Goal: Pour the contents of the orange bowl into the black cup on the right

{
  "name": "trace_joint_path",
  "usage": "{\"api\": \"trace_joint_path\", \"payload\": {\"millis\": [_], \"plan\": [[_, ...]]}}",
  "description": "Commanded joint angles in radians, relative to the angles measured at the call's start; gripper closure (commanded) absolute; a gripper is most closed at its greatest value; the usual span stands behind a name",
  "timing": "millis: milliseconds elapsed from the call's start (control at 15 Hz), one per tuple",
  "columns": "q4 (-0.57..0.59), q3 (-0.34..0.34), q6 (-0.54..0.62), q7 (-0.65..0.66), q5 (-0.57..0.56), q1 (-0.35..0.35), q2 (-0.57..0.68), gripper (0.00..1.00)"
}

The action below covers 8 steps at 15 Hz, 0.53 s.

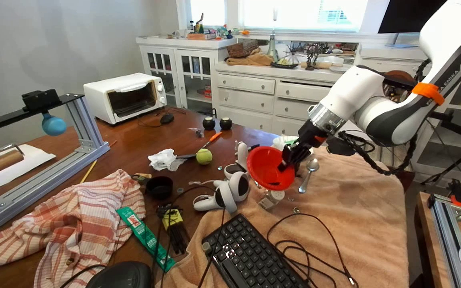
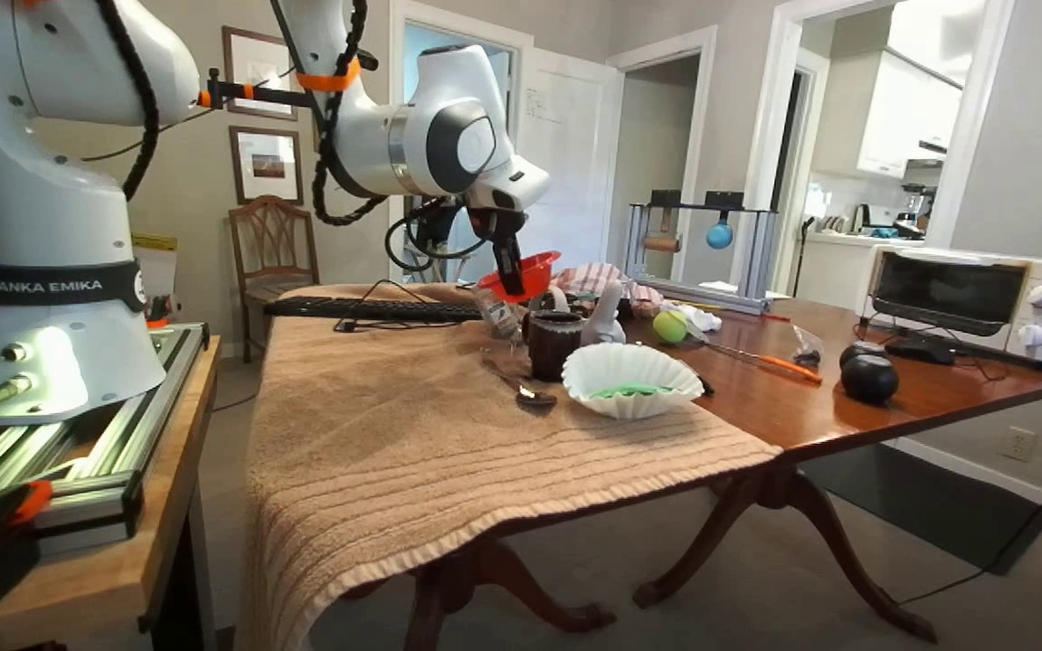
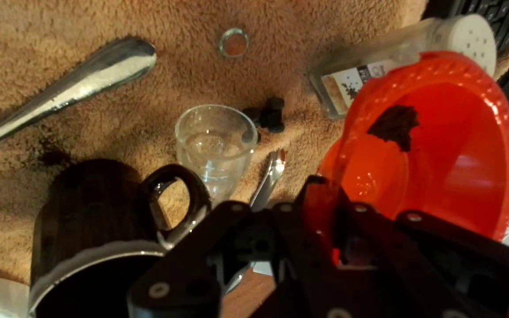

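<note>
The orange bowl (image 1: pixel 266 164) is red-orange and tilted, its mouth facing sideways, above the towel. It also shows in an exterior view (image 2: pixel 530 276). A dark clump clings to its inner wall in the wrist view (image 3: pixel 462 132). My gripper (image 3: pixel 325 190) is shut on its rim. A dark mug with a handle (image 2: pixel 555 344) stands upright below and beside the bowl; it is at lower left in the wrist view (image 3: pixel 95 207). Two small black rounded cups stand at the table's far edge, a left one (image 1: pixel 208 123) and a right one (image 1: pixel 225 123). I cannot make out a green tint on either.
A clear glass (image 3: pixel 217 137) and a tilted shaker (image 3: pixel 369 66) are between mug and bowl. A spoon (image 1: pixel 308 174) lies on the towel. A white paper filter (image 2: pixel 631 375) stands beside the mug. White controllers (image 1: pixel 234 188), a tennis ball (image 1: pixel 204 157) and a keyboard (image 1: pixel 250 256) are nearby.
</note>
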Motion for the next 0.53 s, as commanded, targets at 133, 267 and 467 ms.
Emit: {"api": "trace_joint_path", "payload": {"millis": [133,267,467], "plan": [[0.012,0.265,-0.250,-0.292,0.183,-0.291,0.249,0.98],[0.038,0.333,-0.338,-0.381,0.250,-0.359,0.329,0.98],[0.069,0.405,-0.385,-0.580,0.490,-0.402,0.348,0.98]]}}
